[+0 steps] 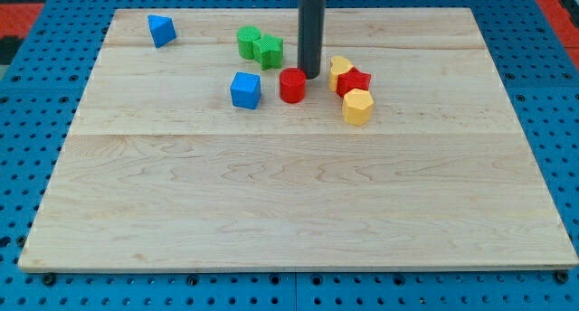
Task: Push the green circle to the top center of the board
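Note:
The green circle (247,41) lies near the view's top, a little left of centre, touching a second green block (270,51) of ridged shape on its right. My tip (311,76) rests on the board (289,212) to the right of and below both green blocks, clear of them. It stands just to the upper right of a red cylinder (292,85), very close to it.
A blue cube (245,90) sits left of the red cylinder. A yellow heart (338,69), a red star-like block (355,81) and a yellow hexagon (358,107) cluster right of the tip. A blue triangle (161,30) lies at the top left.

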You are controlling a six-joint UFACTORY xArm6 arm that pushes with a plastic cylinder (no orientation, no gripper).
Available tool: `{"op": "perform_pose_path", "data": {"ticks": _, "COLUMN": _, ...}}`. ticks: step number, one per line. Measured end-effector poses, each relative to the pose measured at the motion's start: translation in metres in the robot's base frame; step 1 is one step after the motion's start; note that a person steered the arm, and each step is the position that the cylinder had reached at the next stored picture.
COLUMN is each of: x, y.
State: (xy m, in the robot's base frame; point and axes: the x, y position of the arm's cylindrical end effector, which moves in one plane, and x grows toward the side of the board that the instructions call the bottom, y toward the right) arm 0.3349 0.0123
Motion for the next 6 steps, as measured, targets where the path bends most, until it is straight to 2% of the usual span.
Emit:
{"op": "perform_pose_path", "data": {"ticks": 1, "x": -0.009, "y": -0.061}}
{"op": "perform_pose_path", "data": {"ticks": 2, "x": -0.037, "y": -0.106}}
{"op": "perform_pose_path", "data": {"ticks": 3, "x": -0.055, "y": -0.121}}
{"op": "perform_pose_path", "data": {"ticks": 4, "x": -0.079, "y": -0.063}}
{"op": "perform_pose_path", "data": {"ticks": 5, "x": -0.104, "y": -0.030}}
{"op": "perform_pose_path", "data": {"ticks": 6, "x": -0.109, "y": -0.044}}
